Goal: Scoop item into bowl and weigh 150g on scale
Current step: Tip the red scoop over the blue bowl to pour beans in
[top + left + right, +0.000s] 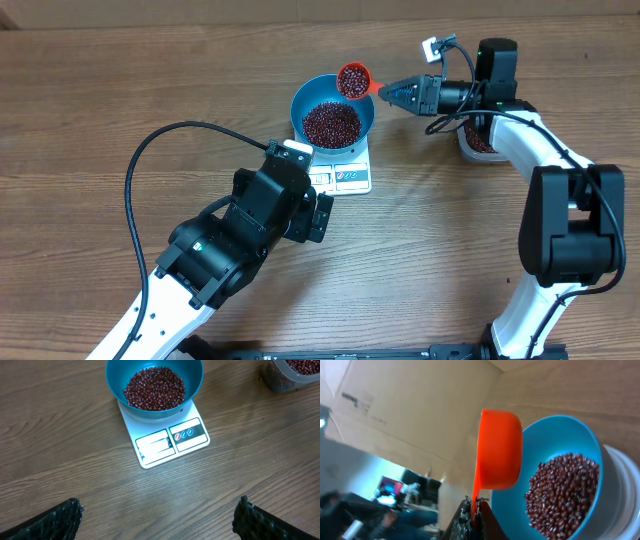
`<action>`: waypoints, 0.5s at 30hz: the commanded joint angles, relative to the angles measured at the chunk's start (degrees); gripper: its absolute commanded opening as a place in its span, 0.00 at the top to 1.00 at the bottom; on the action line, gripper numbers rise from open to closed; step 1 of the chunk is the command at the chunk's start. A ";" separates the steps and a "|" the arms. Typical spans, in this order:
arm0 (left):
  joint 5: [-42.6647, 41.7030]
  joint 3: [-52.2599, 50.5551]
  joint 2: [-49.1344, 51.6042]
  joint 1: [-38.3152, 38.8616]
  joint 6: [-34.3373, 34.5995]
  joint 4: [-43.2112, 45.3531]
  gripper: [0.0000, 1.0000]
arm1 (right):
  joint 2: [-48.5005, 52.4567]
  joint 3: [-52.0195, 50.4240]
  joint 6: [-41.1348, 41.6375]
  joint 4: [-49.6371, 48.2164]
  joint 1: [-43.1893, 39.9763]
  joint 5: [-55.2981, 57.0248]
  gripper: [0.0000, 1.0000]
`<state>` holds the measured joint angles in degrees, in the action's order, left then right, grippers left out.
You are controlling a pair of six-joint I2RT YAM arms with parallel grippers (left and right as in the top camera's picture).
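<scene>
A blue bowl stands on the white scale, holding a heap of dark red beans. My right gripper is shut on the handle of an orange scoop, which hangs over the bowl's far rim with beans in it. My left gripper stands open over bare table, just in front of the scale, nothing between its fingers.
A clear tub with more beans sits to the right of the scale, under the right arm. A black cable loops over the table at the left. Cardboard lies behind the table's far edge.
</scene>
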<state>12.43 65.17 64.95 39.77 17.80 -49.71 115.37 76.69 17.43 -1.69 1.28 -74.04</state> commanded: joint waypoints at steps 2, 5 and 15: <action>-0.26 -0.09 0.31 -0.02 -1.07 0.22 0.01 | 0.20 0.20 -10.16 -0.39 1.29 0.09 0.96; -0.26 -0.09 0.31 -0.02 -1.07 0.22 0.01 | 0.20 0.20 -15.23 -0.39 1.70 0.11 0.96; -0.26 -0.09 0.31 -0.02 -1.07 0.22 0.00 | 0.20 0.20 -22.58 0.11 1.73 2.03 0.96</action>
<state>12.43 65.17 64.95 39.77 17.80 -49.71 115.37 76.69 -0.43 -1.61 2.87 -72.49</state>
